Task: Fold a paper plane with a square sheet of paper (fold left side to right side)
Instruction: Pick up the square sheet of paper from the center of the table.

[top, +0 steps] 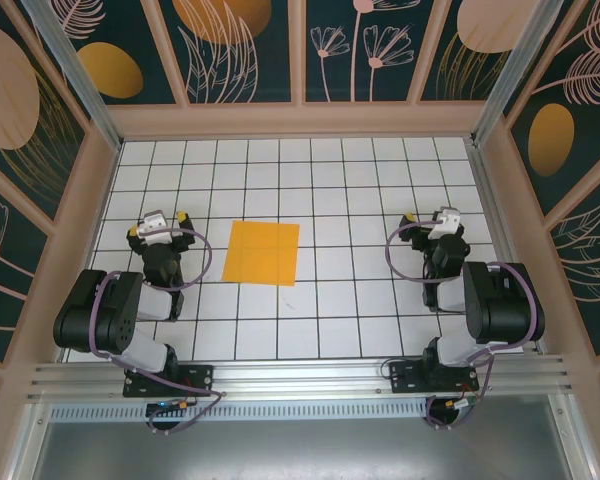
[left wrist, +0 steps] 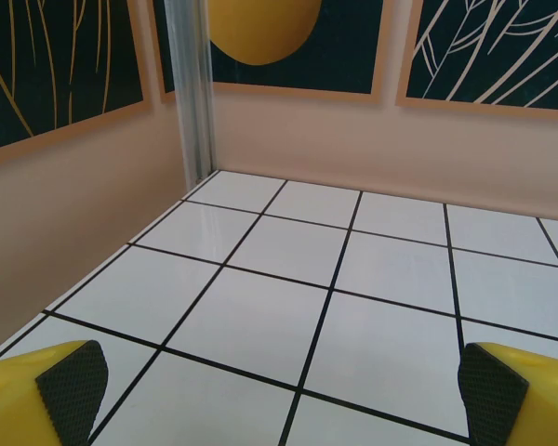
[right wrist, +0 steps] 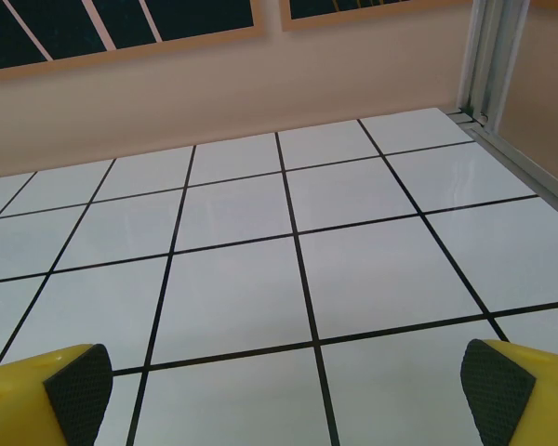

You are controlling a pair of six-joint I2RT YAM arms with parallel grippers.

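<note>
The square sheet of paper (top: pixel 261 253), plain orange-yellow, lies flat and unfolded on the white grid table, a little left of centre. My left gripper (top: pixel 160 222) rests to the left of the sheet, about one tile from its left edge, and stands open with nothing between its yellow fingers (left wrist: pixel 60 386). My right gripper (top: pixel 432 220) sits far to the right of the sheet, several tiles away, also open and empty, its fingers (right wrist: pixel 70 390) wide apart over bare tiles.
The white tiled table (top: pixel 350 190) is walled in by peach panels with dark leaf patterns. An aluminium post (left wrist: pixel 191 93) stands in the far left corner and another (right wrist: pixel 488 60) in the far right. Both arm bases sit on the front rail (top: pixel 300 380).
</note>
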